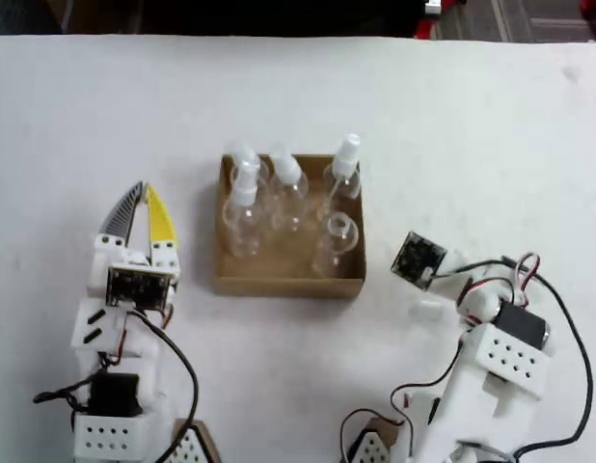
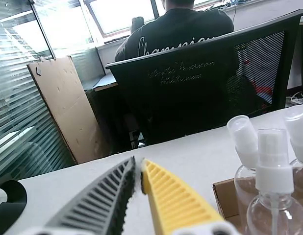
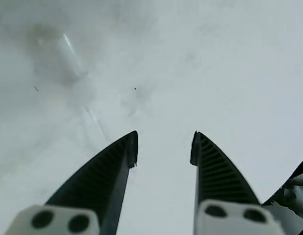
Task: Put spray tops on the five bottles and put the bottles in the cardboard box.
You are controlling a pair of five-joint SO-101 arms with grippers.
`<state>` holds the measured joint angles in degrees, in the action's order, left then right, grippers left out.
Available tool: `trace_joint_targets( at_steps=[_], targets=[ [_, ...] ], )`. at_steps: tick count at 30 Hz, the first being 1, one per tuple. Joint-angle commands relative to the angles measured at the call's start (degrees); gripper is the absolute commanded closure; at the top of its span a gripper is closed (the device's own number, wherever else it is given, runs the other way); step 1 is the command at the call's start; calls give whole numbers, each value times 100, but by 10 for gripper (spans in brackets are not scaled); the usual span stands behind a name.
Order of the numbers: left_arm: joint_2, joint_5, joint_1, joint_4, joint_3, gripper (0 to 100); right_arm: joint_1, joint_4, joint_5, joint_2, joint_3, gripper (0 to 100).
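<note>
Right gripper (image 3: 164,147): mine, spread, empty.
Left gripper (image 2: 138,169): pressed together.
Aim: I'd straddle the clear plastic spray top (image 3: 61,56) at its head.

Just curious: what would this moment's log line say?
left gripper shut, beside cardboard box | right gripper open, over table | one bottle in box lacks top

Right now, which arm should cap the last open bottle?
Right, probably. The uncapped bottle stands in the corner of the cardboard box on that side. The right gripper is open above the table, with a blurred clear piece, maybe the top, ahead of it. The left gripper is shut.
</note>
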<state>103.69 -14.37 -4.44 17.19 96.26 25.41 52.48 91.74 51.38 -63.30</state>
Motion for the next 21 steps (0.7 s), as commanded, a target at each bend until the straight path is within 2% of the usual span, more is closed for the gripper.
trace_joint_targets(
  at_steps=[1, 9, 16, 21],
  targets=[
    [110, -53, -48, -105, -26, 980, -523, 171, 53, -224, 26, 839],
    [110, -53, -48, -114, -26, 980, -945, 198, 44, -1525, 563, 832],
    [110, -44, -48, -132, -26, 980, -1086, 207, -519, -3064, 1451, 701],
    [110, -53, -48, -141, -26, 980, -1376, 154, -536, -3591, 1626, 693]
  ],
)
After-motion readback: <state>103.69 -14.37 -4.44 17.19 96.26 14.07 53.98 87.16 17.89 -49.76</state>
